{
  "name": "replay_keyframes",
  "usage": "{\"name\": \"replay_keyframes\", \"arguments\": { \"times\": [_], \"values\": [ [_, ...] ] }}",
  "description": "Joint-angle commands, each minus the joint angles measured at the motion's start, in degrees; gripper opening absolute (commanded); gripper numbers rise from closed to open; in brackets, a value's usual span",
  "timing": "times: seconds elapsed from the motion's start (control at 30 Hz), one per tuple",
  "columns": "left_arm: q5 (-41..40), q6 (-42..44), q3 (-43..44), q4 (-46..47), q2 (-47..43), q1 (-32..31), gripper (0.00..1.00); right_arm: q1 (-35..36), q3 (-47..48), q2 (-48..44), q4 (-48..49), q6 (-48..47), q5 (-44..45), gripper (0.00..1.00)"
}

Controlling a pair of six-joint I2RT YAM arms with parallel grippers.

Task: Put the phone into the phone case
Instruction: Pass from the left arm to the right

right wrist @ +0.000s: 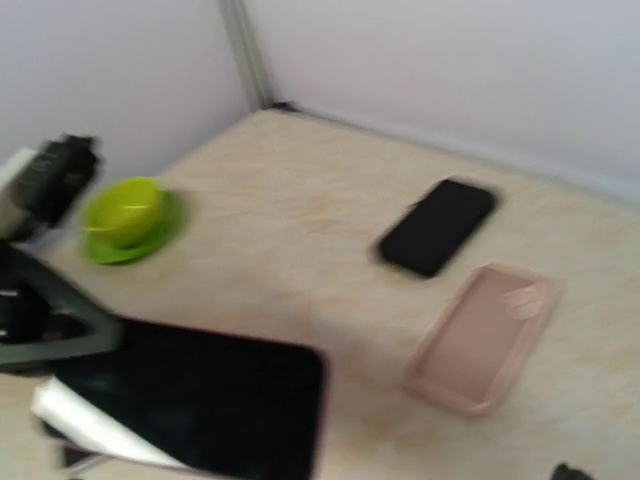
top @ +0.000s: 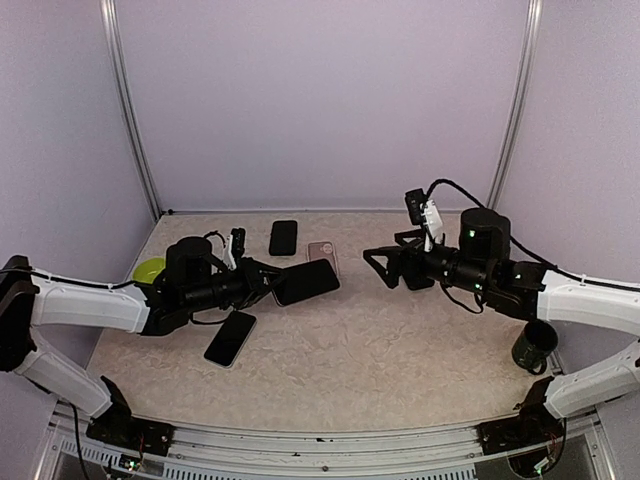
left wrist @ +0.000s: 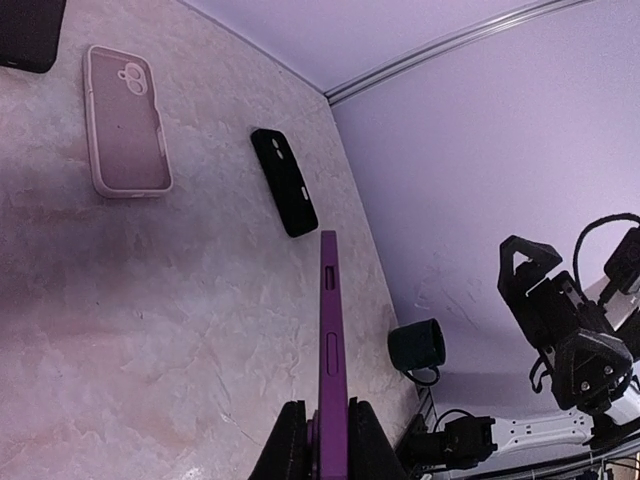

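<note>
Dark fingers [left wrist: 290, 445] of the left end effector [left wrist: 328, 410] fill the bottom of the left wrist view. They are clamped on a phone [left wrist: 332, 330] seen edge-on, its purple side and buttons showing. Beyond it on the worktop [left wrist: 150, 330] lie a pink phone case [left wrist: 128, 120] and, further off, a black phone case [left wrist: 283, 180]. A dark mug [left wrist: 417, 345] stands at lower right, and past it the right end effector [left wrist: 555, 320] hangs in the air with its fingers spread wide.

From the top external camera the phone [top: 305, 280] shows as a dark slab held above the worktop, just in front of the pink phone case [top: 322, 255]. The right end effector [top: 380, 268] faces it, well apart. Only this view shows a second phone [top: 230, 338] lying flat by the left arm.

Though blurred, the right wrist view gives the held phone's black screen [right wrist: 200, 400], close to the lens. It also shows a green bowl [right wrist: 125, 215], which the left wrist view misses. The right end effector's own fingers hardly show here.
</note>
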Motion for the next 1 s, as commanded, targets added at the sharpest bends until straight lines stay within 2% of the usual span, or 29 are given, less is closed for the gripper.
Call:
{"name": "replay_keyframes", "arguments": {
  "times": [0.0,0.43,0.8,0.97],
  "values": [
    [3.7,2.3,-0.5,8.6,-2.2,-0.1,0.00,-4.3,-1.6,-0.1,-0.8,12.9,-21.1,0.99],
    [10.5,4.9,-0.4,17.7,-2.8,-2.9,0.00,-11.8,-0.9,9.3,4.9,24.2,-38.3,0.95],
    [16.2,6.4,1.5,18.0,-1.7,-4.1,0.00,-12.1,1.3,14.9,11.1,28.0,-50.7,0.91],
    [17.7,6.6,3.0,18.0,0.1,-5.0,0.00,-12.1,1.4,16.9,16.2,31.8,-56.5,0.84]
  ]
}}
